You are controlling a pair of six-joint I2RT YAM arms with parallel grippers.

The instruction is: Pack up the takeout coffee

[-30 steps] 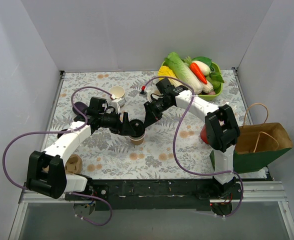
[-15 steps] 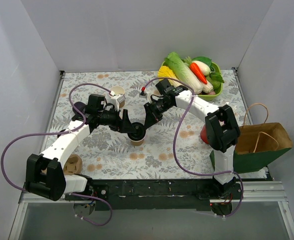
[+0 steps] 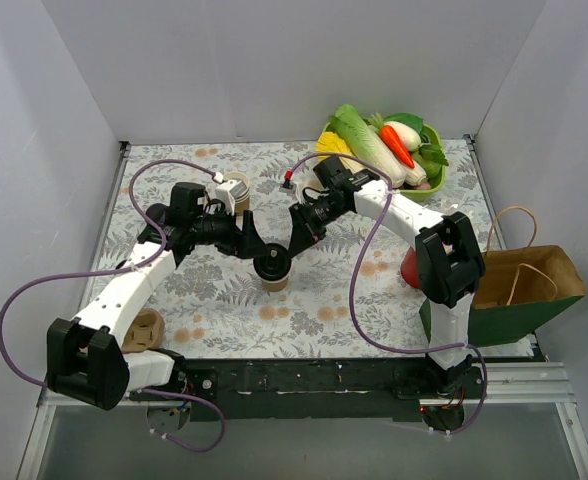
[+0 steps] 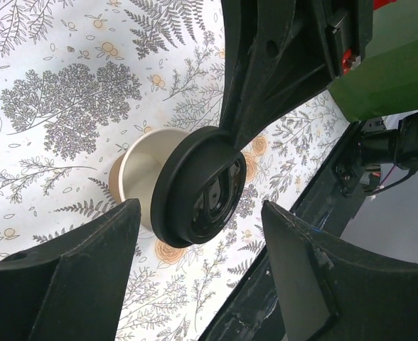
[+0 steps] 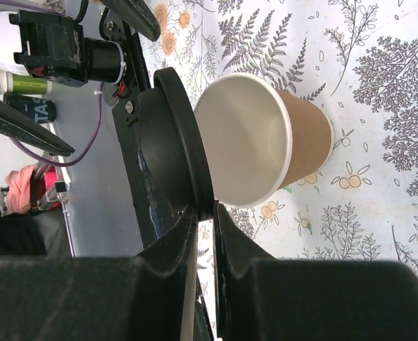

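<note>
The tan paper cup [image 3: 275, 280] stands upright in the middle of the table, its cream inside showing in the right wrist view [image 5: 280, 142] and the left wrist view [image 4: 134, 181]. My right gripper [image 3: 286, 248] is shut on the edge of the black lid [image 3: 272, 265], pinching its rim [image 5: 205, 213]. The lid [image 5: 173, 142] is tilted at the cup's mouth and does not sit flat on the rim; it also shows in the left wrist view [image 4: 198, 185]. My left gripper [image 3: 248, 240] is open and empty just left of the cup, its fingers [image 4: 67, 277] wide apart.
A green bowl of vegetables [image 3: 430, 133] stands at the back right. A paper bag, green outside and brown inside, is at the right edge, with a red object [image 3: 410, 268] beside it. Lidless tan cups [image 3: 236, 186] stand behind the left arm. A tan object [image 3: 144, 328] lies front left.
My left arm has drawn back and up, its open gripper moving a little away from the cup. The right gripper still holds the lid at the cup.
</note>
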